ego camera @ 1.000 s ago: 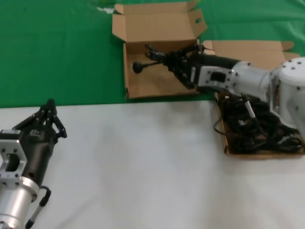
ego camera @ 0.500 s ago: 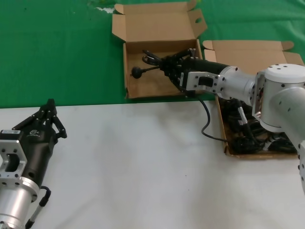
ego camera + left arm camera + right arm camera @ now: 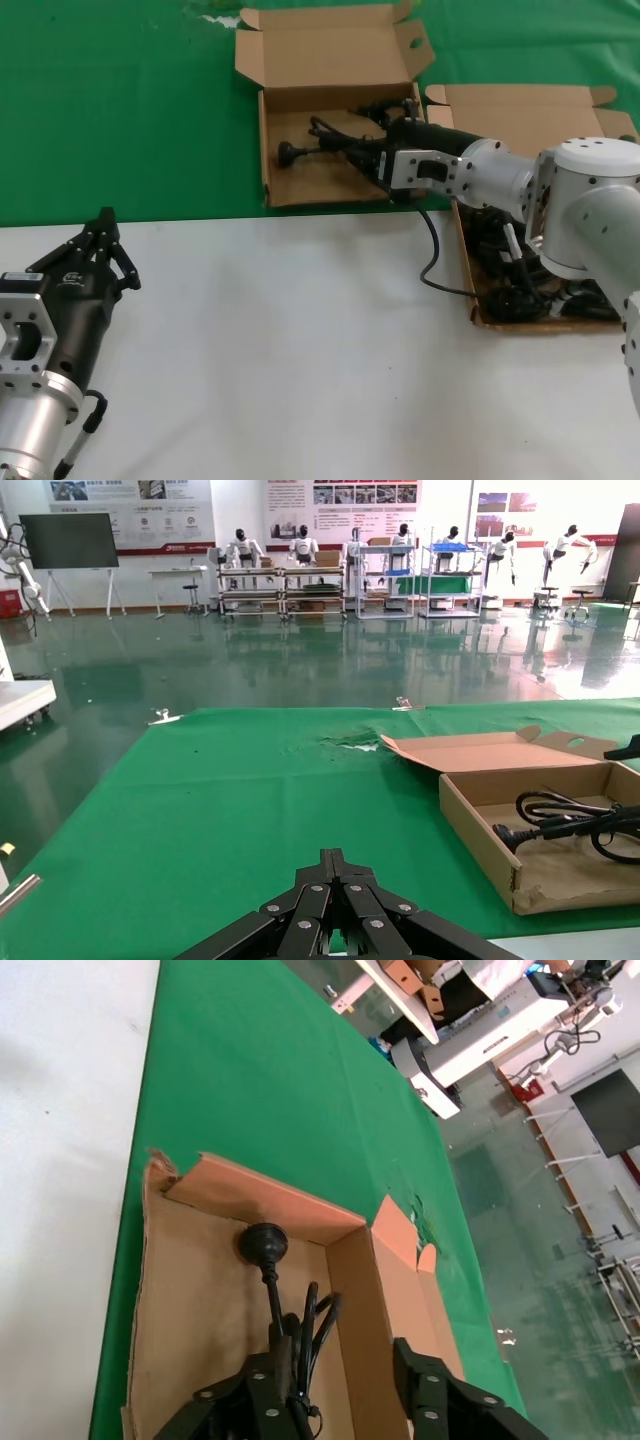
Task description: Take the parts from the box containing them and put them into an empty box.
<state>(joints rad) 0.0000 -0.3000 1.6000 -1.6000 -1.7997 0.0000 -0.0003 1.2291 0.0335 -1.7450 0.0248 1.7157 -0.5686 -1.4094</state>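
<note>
A coiled black power cable (image 3: 322, 148) lies in the short-lidded empty box (image 3: 300, 188), its round plug (image 3: 288, 151) on the box floor. My right gripper (image 3: 366, 146) reaches into that box and stands open. In the right wrist view the cable (image 3: 300, 1328) runs along one of the fingers (image 3: 268, 1390), and the plug (image 3: 263, 1243) lies ahead. The box containing the parts (image 3: 478, 310) sits at the right with more black cables (image 3: 520, 285) inside, partly hidden by my right arm. My left gripper (image 3: 106, 232) is parked, shut, at the lower left.
A black cable loop (image 3: 432, 262) trails from the right box's side onto the white table (image 3: 300, 340). Green cloth (image 3: 120, 110) covers the far table under the left box. In the left wrist view the left box (image 3: 480, 825) shows to the side.
My right gripper has lowered the cable onto the floor of the left box and has opened. The plug now rests on the cardboard. The left arm has not moved.
</note>
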